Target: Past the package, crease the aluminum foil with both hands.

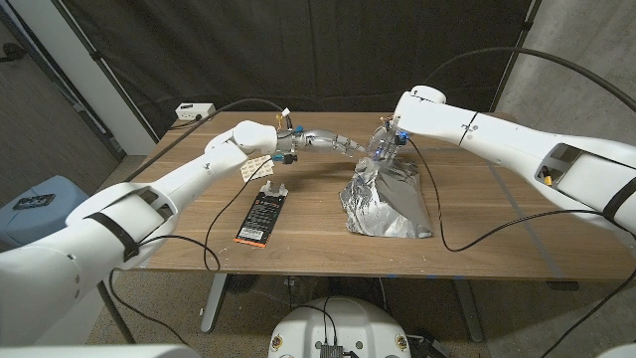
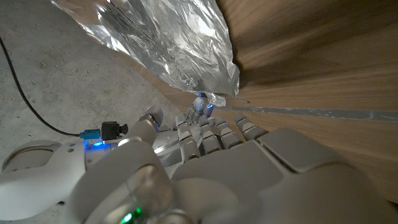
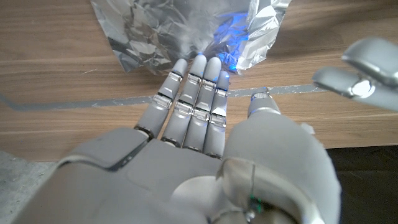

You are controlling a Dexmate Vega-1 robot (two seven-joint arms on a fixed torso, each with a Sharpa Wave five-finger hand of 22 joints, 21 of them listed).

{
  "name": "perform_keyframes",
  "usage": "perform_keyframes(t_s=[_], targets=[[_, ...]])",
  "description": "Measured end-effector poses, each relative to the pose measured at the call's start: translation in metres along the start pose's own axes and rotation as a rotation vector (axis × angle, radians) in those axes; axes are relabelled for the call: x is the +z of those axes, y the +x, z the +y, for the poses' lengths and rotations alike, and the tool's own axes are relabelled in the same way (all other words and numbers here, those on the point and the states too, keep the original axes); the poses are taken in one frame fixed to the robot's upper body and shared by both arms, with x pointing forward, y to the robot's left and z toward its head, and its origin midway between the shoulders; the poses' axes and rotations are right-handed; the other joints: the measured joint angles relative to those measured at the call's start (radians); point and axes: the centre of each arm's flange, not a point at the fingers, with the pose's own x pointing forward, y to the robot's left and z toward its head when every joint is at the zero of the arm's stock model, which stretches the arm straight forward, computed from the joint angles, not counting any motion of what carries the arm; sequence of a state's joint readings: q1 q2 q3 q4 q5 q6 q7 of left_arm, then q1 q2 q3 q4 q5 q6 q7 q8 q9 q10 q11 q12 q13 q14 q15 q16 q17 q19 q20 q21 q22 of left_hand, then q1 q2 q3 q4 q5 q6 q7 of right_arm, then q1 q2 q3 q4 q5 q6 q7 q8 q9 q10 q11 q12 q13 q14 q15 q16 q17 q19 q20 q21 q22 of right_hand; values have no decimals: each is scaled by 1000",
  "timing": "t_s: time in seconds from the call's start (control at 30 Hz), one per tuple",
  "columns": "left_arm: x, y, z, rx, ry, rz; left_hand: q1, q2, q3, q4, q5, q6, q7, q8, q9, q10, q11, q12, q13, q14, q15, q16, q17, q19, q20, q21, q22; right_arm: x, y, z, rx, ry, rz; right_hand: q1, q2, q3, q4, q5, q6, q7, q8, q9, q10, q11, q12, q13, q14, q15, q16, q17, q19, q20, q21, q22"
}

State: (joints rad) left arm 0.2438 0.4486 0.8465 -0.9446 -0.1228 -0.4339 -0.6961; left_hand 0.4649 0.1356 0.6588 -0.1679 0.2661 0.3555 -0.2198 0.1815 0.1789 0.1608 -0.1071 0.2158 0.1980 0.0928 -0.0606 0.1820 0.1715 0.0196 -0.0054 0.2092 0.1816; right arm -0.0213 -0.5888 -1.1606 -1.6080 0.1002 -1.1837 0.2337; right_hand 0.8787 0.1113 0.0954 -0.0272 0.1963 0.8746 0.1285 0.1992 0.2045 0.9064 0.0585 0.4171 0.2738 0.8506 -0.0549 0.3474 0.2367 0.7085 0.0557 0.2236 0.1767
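Lying lengthwise front-to-back, foil (image 1: 386,199); the right robot hand is at its far end, the left stops short of it, fingers extended together.

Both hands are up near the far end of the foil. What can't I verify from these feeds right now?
- Right hand contact: fingertips reach the foil edge; grip unclear.
- Package label: too small.

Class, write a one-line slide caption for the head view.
Both white robot hands, left and right, meet near the far edge of crumpled silver aluminum foil, beside a flat black package.
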Motion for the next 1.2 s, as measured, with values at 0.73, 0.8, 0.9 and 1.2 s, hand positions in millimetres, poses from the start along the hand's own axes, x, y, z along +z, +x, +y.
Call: perform_keyframes(t_s=[0.73,0.8,0.9,1.2], targets=[[18,-24,34,115,-19,-61,0,0,0,0,0,0,0,0,0,4,4,0,0,0,0,0,0,0,0,0,0,4,6,11,49,84,-100,2,12,15,-15,0,-2,2,0,0,-1,-9,-15,-12,8,6,-15,-14,5,-2,-6,0],[19,-24,34,115,-24,-70,1,-1,-2,2,0,0,0,0,0,4,4,0,0,0,0,0,0,0,0,0,0,4,4,11,49,88,-105,2,12,15,-15,0,-1,2,0,0,-1,-9,-20,-14,8,7,-15,-14,5,-2,-6,0],[21,-25,34,113,-30,-81,5,-5,-3,3,0,0,0,0,0,4,4,0,0,4,4,0,0,4,-4,0,0,3,2,9,46,94,-110,6,16,19,-20,0,-5,-2,0,0,-1,-9,-23,-14,8,7,-15,-14,5,-2,-6,0],[22,-25,42,126,-60,-114,11,0,-6,0,0,0,0,0,0,7,0,0,0,6,5,0,0,7,0,0,0,-5,-7,-5,-19,114,-110,6,16,24,-24,0,-5,-2,0,0,-1,-9,-29,-19,8,7,-15,-11,0,-8,-6,0]])
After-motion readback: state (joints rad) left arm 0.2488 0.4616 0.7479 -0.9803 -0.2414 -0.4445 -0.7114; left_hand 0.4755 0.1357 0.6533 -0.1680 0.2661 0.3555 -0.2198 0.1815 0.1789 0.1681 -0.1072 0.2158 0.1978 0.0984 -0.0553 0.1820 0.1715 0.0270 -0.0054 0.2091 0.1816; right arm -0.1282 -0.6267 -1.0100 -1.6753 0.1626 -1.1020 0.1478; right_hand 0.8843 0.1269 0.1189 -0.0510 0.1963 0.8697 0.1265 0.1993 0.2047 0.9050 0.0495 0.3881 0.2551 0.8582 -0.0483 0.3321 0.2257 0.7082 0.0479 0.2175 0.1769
